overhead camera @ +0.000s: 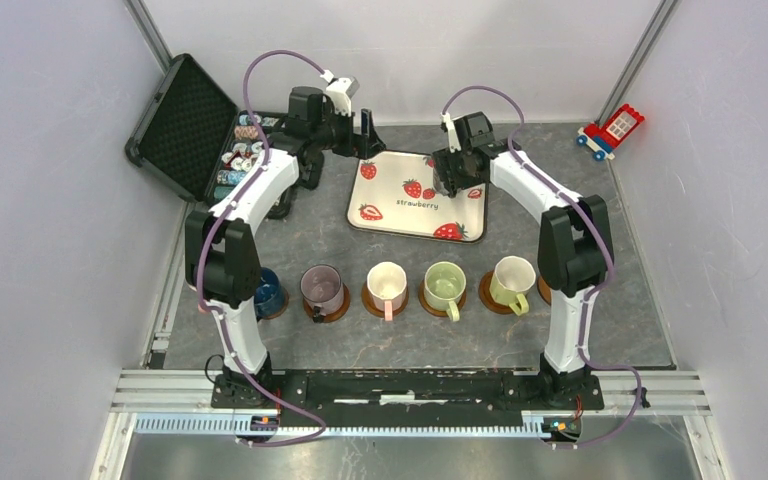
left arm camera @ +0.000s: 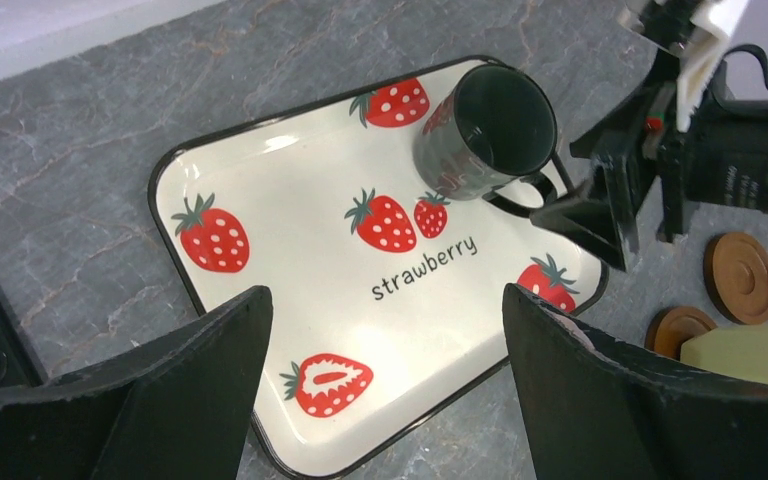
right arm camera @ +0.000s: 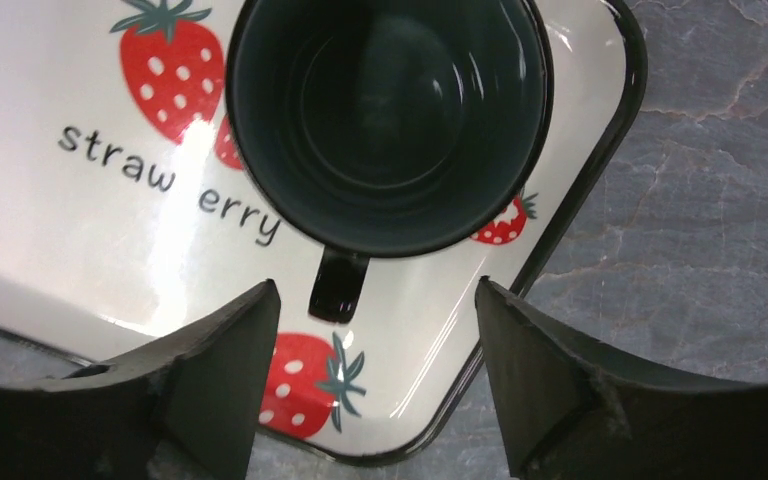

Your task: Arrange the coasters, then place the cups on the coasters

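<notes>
On the white strawberry-print tray (overhead camera: 392,190), close to its right edge: dark grey-green ceramic mug (right arm camera: 390,110), upright, handle turned toward the tray's near right corner.

- Right tool (right arm camera: 373,300) hangs just over that handle, fingers apart on either side, gripping nothing.
- Left tool (left arm camera: 385,295) hovers by the tray's far left corner, fingers spread wide, empty.

Risks, as I judge them:
- Tray looks light and lies loose on the grey stone-patterned surface (overhead camera: 400,340). A sideways tug on the mug could slide the tray with it.
- Mug taken by the thin glazed handle alone would likely swing or twist in the pinch. If it is carried too low, its base could catch the tray's raised black rim and tip.
- Bare round brown wooden coaster (left arm camera: 740,277) waits off the tray's near right corner, just beside the yellow-green mug (overhead camera: 512,280). An off-centre set-down there would leave the dark mug tilted, or knock that neighbour.

Writing: "strawberry", dark lower-case letters, mid-tray. From the right wrist glare hides one letter, so it reads "straw erry". No brand visible on the mug.
</notes>
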`<act>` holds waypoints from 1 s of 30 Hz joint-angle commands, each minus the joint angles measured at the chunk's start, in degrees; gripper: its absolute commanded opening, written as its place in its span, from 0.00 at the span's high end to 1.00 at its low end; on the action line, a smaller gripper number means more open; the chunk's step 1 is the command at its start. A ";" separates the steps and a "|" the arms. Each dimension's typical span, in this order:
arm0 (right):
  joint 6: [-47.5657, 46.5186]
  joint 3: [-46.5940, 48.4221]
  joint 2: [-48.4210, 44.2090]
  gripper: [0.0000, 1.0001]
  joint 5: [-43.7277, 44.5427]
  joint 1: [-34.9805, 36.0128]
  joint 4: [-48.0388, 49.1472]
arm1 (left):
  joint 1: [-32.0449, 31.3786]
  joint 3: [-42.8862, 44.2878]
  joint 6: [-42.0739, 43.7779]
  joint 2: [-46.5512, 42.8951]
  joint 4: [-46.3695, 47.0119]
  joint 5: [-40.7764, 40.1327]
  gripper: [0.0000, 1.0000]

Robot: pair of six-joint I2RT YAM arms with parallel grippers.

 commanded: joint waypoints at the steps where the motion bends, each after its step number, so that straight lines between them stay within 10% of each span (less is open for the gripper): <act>1: 3.34 4.02 2.99 0.26 2.74 0.06 3.06 | 0.42 -0.97 0.33 -3.81 0.57 -1.76 0.09; 10: 2.21 2.18 4.86 0.45 4.06 -0.10 5.99 | 1.40 -0.80 0.67 -4.04 0.07 -1.94 0.09; 20: -3.48 -5.46 -2.13 1.00 -1.69 -2.72 12.67 | 1.42 0.32 1.41 -3.53 -1.27 -0.22 0.08; 30: -10.65 -14.54 -20.38 1.00 -8.78 -12.58 13.88 | 1.31 3.92 5.55 0.24 -7.21 2.32 0.08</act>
